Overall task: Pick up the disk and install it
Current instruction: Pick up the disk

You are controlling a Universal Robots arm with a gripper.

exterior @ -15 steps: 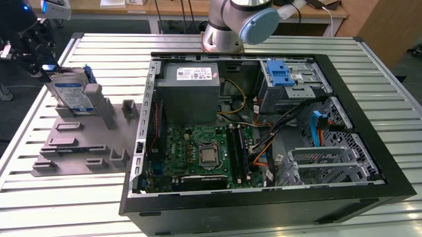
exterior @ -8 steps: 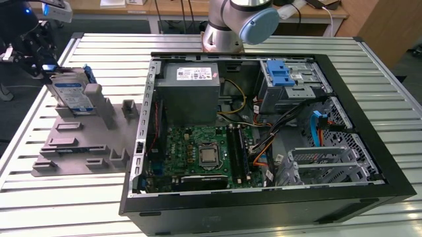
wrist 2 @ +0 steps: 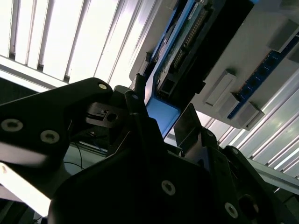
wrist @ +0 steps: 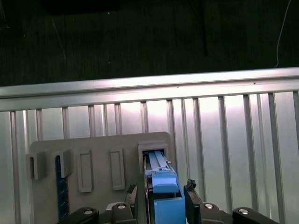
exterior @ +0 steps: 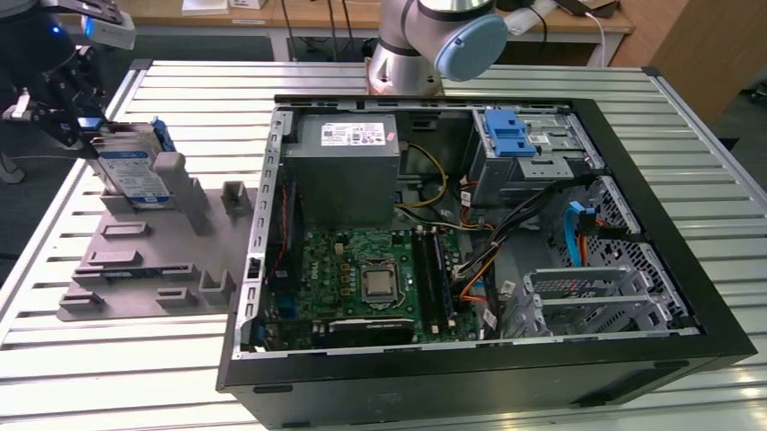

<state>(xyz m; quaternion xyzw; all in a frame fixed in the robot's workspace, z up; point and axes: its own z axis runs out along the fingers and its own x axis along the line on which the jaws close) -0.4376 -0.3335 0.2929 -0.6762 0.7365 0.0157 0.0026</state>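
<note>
While your gripper (wrist: 161, 188) straddles it with jaws apart (gap showing on one side), the disk (exterior: 135, 171) stands upright between them: silver, blue-white label, blue frame.

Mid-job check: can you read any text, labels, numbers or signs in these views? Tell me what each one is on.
Nothing is clear enough to quote.
Blue-and-white label on the disk: it carries print, too small to read.
White sticker on the grey metal box inside the computer case: lines of print, too small to read.
Motherboard: any markings are too small to read.
Both wrist views: no text I can read.
</note>
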